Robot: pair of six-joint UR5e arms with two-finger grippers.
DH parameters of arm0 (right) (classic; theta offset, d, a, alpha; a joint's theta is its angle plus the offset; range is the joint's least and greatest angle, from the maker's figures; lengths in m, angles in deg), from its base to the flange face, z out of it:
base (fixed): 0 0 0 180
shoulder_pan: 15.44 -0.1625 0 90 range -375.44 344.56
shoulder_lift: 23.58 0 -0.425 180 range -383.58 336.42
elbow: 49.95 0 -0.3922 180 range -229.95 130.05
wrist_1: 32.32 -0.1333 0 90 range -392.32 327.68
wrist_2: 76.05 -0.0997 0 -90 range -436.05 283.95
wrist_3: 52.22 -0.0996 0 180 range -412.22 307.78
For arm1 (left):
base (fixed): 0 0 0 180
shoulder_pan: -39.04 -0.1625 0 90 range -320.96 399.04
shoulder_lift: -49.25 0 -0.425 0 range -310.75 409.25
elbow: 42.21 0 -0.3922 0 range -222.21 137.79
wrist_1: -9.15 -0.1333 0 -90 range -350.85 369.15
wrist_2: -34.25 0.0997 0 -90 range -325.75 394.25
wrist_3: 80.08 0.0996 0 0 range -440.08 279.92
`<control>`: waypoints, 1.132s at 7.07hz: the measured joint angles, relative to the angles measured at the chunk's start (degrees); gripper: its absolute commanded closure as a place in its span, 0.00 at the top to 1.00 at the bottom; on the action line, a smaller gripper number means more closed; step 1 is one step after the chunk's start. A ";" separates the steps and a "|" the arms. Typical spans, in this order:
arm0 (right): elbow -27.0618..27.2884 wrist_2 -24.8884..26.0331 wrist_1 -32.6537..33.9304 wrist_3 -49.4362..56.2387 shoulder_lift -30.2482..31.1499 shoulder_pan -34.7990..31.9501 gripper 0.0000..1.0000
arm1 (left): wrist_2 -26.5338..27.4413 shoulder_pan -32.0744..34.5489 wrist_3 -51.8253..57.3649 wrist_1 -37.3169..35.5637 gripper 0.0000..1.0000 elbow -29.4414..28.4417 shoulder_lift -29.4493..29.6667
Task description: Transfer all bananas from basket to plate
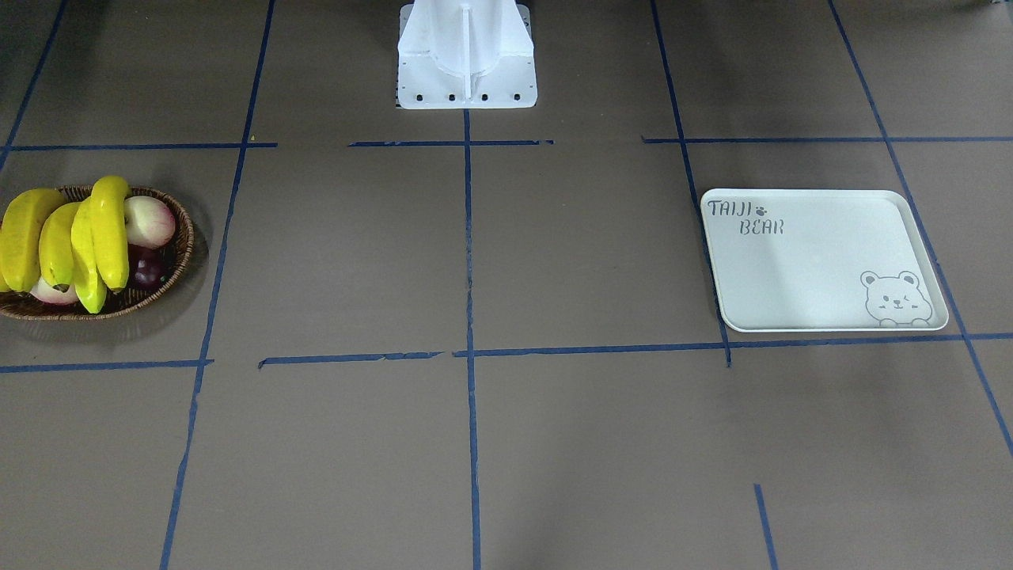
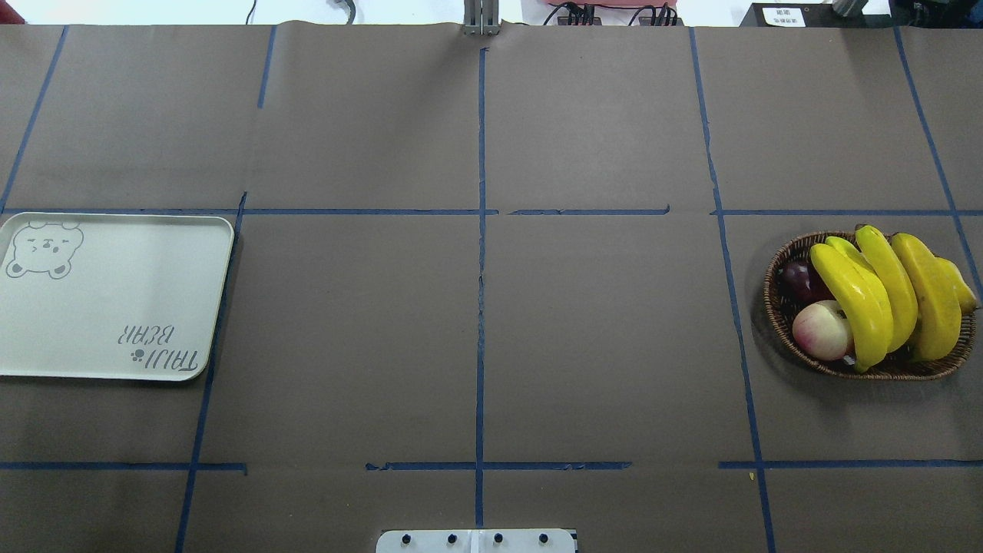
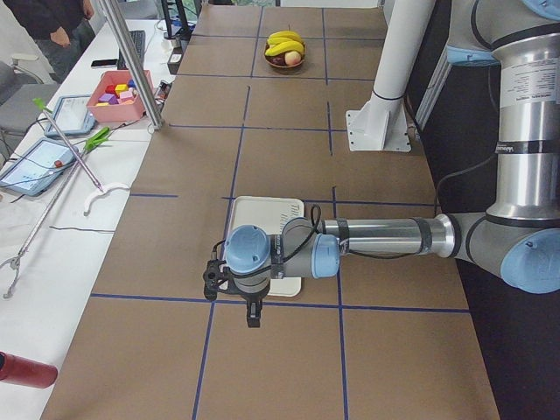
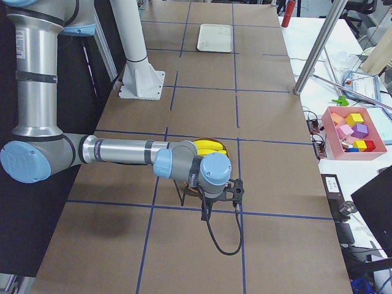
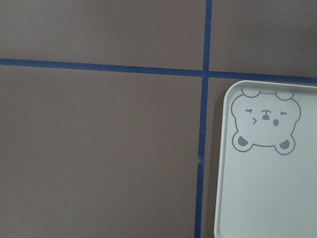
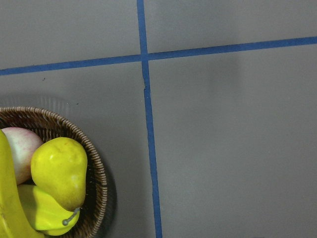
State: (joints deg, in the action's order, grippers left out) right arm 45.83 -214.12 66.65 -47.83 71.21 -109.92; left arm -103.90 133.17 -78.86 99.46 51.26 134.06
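The brown worktop, crossed by a grid of blue tape lines, carries a wicker basket at its right end and a white plate at its left end, well apart. A white base mount stands at the near middle edge.

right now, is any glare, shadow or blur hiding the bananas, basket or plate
Overhead exterior: small glare streaks on the bananas, outlines clear; the basket throws a soft shadow beside it. Exterior front-facing: faint uneven sheen across the plate, lettering legible. Left wrist-mounted: the plate's bear corner is sharp and evenly lit.
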 measured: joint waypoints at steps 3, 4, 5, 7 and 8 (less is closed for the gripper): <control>0.07 0.00 0.05 0.02 -0.77 0.00 1.00 | -0.01 -0.07 -0.04 0.48 1.00 -0.01 0.08; 0.05 0.00 0.04 0.00 -0.81 0.00 1.00 | -0.01 -0.07 -0.06 0.60 1.00 -0.03 0.09; 0.05 0.00 0.06 0.00 -0.83 0.00 1.00 | -0.01 -0.08 -0.09 0.64 1.00 -0.03 0.09; 0.13 -0.02 0.02 0.00 -0.84 0.00 1.00 | -0.01 -0.08 -0.15 0.66 1.00 0.01 0.09; 0.14 -0.04 0.00 0.00 -0.84 0.00 1.00 | -0.01 -0.08 -0.16 0.66 1.00 0.06 0.09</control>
State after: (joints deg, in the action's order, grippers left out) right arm 45.97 -214.16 66.65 -47.83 70.37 -109.92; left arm -103.92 133.09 -79.02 100.12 51.32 134.15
